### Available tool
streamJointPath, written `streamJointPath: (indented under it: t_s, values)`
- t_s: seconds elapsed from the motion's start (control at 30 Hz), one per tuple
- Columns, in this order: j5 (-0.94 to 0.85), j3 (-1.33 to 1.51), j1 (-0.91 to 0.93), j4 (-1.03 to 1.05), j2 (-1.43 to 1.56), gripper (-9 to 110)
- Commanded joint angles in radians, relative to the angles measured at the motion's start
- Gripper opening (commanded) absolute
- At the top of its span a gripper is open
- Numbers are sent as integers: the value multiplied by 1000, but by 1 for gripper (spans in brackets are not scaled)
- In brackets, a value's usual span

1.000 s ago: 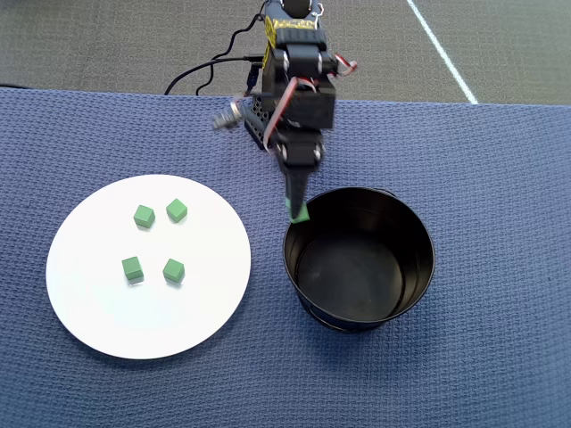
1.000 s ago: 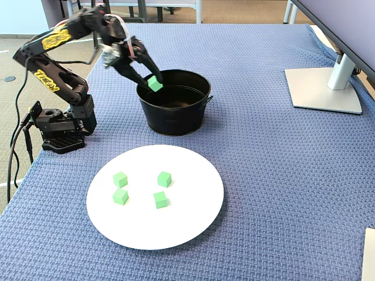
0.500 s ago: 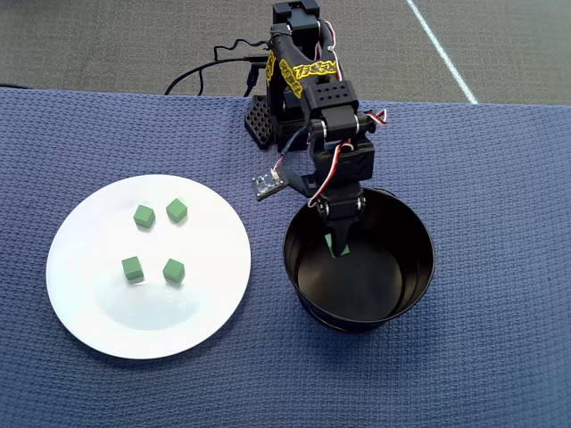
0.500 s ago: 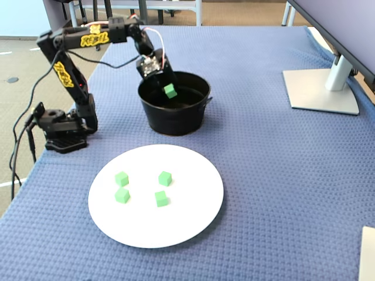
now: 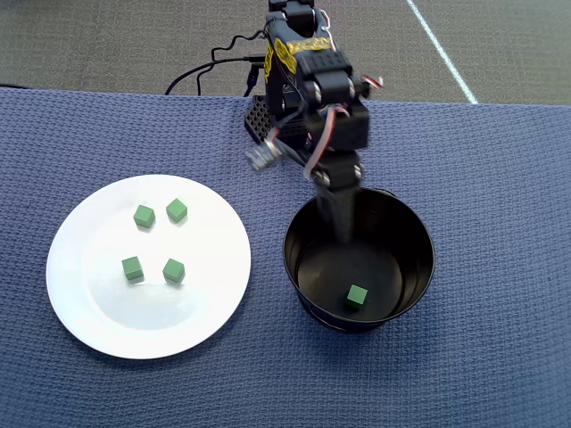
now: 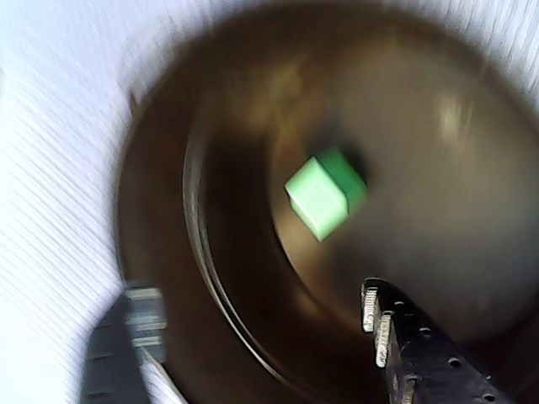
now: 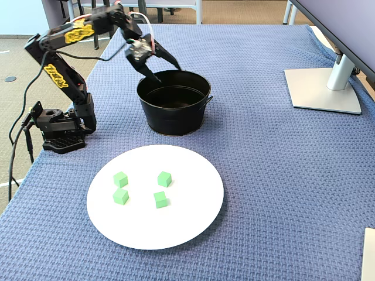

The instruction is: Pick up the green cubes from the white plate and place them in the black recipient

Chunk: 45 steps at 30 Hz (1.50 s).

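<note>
4 green cubes [image 5: 154, 242] sit on the white plate [image 5: 89, 312], well off to the left of the gripper [image 7: 167, 68] in the overhead view. A 5th green cube [image 5: 356, 297] lies on the floor of the black pot [image 5: 419, 267], below and just past the fingertips. The gripper hangs over the pot's rim with its jaws spread apart, gripping nothing. The wrist view is blurry but shows that cube [image 6: 323, 194] loose beyond the open fingers [image 6: 375, 311].

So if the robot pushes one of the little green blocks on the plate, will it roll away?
Probably not. The green cubes have flat faces, so one would likely slide, not roll. The white plate looks glossy, so it may skid easily. They look small and solid, probably light and stiff.
</note>
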Motion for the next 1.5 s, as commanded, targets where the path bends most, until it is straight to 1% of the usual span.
streamJointPath:
  t_s: [0.0, 0.1, 0.23, 0.33, 0.53, 0.67, 0.77, 0.83, 0.9, 0.93, 1.3, 1.47]
  values:
    - [-66, -94, 189, 69, 132, 9]
    - [-110, -69, 331, 74, 164, 1]
    - [-163, -43, 488, 66, 109, 0]
    - [-140, -38, 603, 25, 0, 0]
    - [-80, -23, 775, -153, -290, 0]
    - [-101, -138, 804, -140, -476, 0]
    - [-152, -152, 802, -163, -535, 1]
    - [-173, -155, 802, -207, -575, 9]
    - [-147, -179, 815, -239, -626, 18]
    - [-133, -192, 819, -250, -647, 19]
    - [-129, -334, 805, -216, -819, 20]
    - [-156, -345, 799, -230, -854, 18]
